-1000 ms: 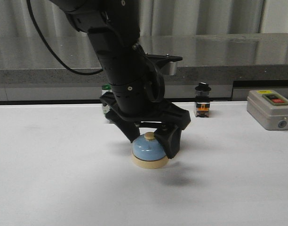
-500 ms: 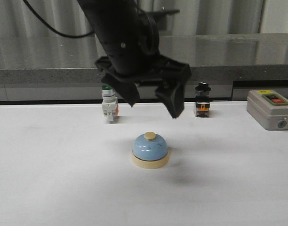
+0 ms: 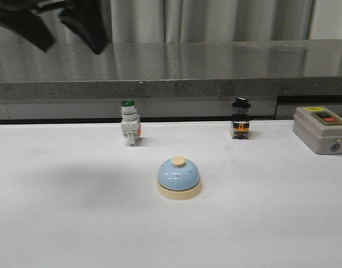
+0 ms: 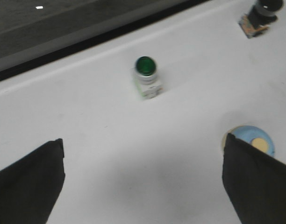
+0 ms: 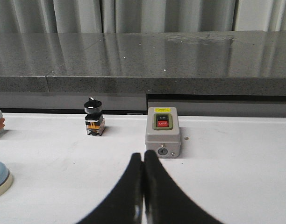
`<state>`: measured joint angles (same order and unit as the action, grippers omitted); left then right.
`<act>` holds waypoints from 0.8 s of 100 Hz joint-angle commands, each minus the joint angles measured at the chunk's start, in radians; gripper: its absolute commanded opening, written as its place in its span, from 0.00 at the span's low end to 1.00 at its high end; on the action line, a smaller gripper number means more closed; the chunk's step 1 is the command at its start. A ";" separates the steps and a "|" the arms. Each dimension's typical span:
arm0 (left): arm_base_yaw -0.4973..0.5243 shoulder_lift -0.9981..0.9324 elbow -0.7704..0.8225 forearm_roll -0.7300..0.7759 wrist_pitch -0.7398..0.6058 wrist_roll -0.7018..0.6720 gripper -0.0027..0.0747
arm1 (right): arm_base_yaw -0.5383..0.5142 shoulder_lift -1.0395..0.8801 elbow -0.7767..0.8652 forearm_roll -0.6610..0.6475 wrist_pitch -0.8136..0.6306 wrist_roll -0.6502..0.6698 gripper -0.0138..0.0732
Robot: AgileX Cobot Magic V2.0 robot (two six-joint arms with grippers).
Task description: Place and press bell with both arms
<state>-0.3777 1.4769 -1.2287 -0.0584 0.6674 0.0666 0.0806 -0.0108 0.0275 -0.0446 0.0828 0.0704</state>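
Front view: only the tips of the left gripper show, cut off by the frame at 11 o'clock, blurred; the arm behind them is out of view. Left wrist view: two dark fingers stand wide apart with nothing between them; one of them covers the near edge of the bell, so only a blue arc and part of the cream knob show there. The picture is soft, so no fine detail can be made out.

Right gripper: seen only in the right wrist view, fingers pressed together along a thin seam, nothing held. It does not appear in the front view. In that wrist view the bell is cropped to a sliver at the frame edge.

Bell, front view: light-blue dome, cream round base, cream knob on top, a faint dark streak on the dome. It stands upright on the white table, near the middle, free of both grippers.

From the bell: green-capped switch at 11 o'clock, black-knobbed switch at 1 o'clock, both at the table's far edge and well apart from it. Grey box with red and green buttons at 2 o'clock, partly cut off by the frame edge.
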 commanded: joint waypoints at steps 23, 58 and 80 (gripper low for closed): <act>0.169 -0.369 0.266 -0.010 -0.138 0.002 0.87 | -0.005 -0.018 -0.015 -0.010 -0.089 -0.003 0.09; 0.172 -0.736 0.499 -0.011 -0.140 -0.005 0.86 | -0.005 -0.018 -0.015 -0.010 -0.089 -0.003 0.09; 0.172 -0.900 0.560 -0.009 -0.135 -0.005 0.85 | -0.005 -0.018 -0.015 -0.010 -0.089 -0.003 0.09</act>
<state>-0.2066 0.6191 -0.6541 -0.0575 0.5958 0.0666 0.0806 -0.0108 0.0275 -0.0446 0.0828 0.0704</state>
